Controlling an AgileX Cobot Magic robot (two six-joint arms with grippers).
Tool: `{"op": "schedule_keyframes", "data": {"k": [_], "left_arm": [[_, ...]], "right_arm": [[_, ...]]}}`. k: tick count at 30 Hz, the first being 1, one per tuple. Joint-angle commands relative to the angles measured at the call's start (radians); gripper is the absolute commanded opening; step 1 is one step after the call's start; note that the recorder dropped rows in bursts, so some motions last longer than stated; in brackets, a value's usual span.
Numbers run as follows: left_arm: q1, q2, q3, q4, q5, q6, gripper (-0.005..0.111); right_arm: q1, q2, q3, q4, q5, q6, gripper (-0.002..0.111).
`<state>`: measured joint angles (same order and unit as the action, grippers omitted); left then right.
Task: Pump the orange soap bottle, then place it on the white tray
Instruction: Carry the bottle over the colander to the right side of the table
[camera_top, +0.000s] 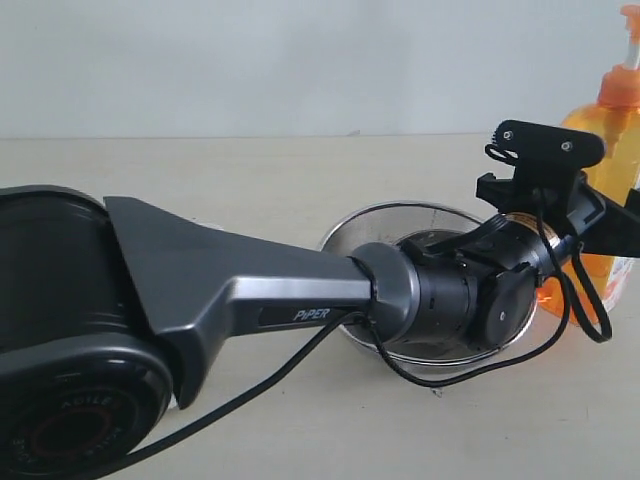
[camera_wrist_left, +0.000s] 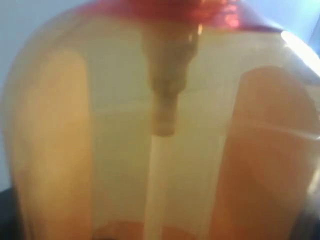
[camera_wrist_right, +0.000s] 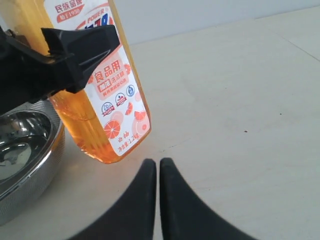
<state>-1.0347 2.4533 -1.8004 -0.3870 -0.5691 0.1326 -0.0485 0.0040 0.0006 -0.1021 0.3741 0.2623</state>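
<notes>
The orange soap bottle stands at the far right of the exterior view, its pump head cut off by the right edge. My left gripper reaches across and is shut around the bottle's body. One black finger presses on the red-and-white label in the right wrist view. The bottle fills the left wrist view, with its dip tube down the middle. My right gripper is shut and empty, just short of the bottle's base. The white tray is out of view.
A round steel strainer and bowl sits under the left arm's wrist, right beside the bottle; its rim shows in the right wrist view. Beige tabletop extends to the right of the bottle in that view.
</notes>
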Motion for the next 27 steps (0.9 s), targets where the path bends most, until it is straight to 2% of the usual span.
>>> {"op": "schedule_keyframes", "data": {"k": [1,13,18,21,24,27], "left_arm": [[-0.015,-0.022,-0.016,-0.071,-0.085,0.096,0.005],[-0.026,-0.022,0.007,-0.168,-0.120,0.163,0.005],[-0.045,-0.022,0.010,-0.291,-0.150,0.308,0.005],[-0.065,-0.022,0.010,-0.413,-0.218,0.411,0.005],[-0.077,-0.022,0.010,-0.488,-0.254,0.447,0.005],[-0.082,-0.022,0.010,-0.498,-0.243,0.450,0.005]], "right_arm": [[-0.001,-0.004,-0.001,-0.002,-0.007,-0.006,0.000],[-0.001,-0.004,-0.001,-0.002,-0.007,-0.006,0.000],[-0.001,-0.004,-0.001,-0.002,-0.007,-0.006,0.000],[-0.001,-0.004,-0.001,-0.002,-0.007,-0.006,0.000],[-0.001,-0.004,-0.001,-0.002,-0.007,-0.006,0.000],[-0.001,-0.004,-0.001,-0.002,-0.007,-0.006,0.000]]}}
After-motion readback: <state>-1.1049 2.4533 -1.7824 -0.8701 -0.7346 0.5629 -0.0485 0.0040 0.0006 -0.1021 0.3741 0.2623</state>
